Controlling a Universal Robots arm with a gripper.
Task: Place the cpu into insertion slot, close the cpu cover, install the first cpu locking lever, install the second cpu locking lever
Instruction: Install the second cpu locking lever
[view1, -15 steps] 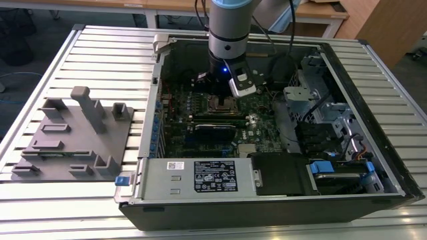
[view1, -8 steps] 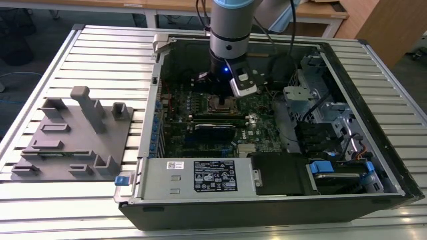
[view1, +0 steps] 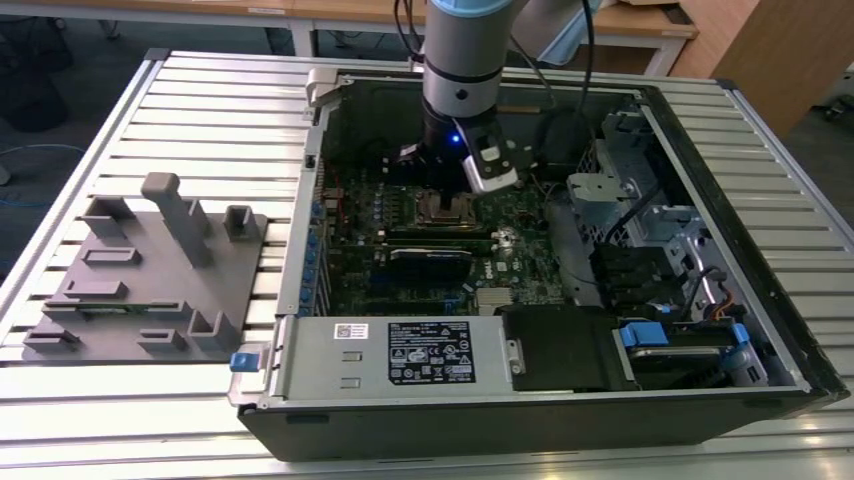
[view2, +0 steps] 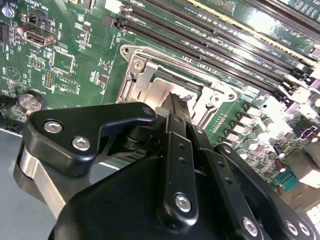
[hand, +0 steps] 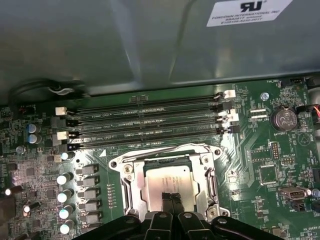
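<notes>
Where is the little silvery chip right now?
The cpu lies in the insertion slot on the green board, beside the long black memory slots, with the gripper right over it.

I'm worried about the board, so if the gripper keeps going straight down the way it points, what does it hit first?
Most likely the cpu: the gripper points at its pale metal top in the insertion slot. Whether it already touches is unclear; depth is hard to judge.
</notes>
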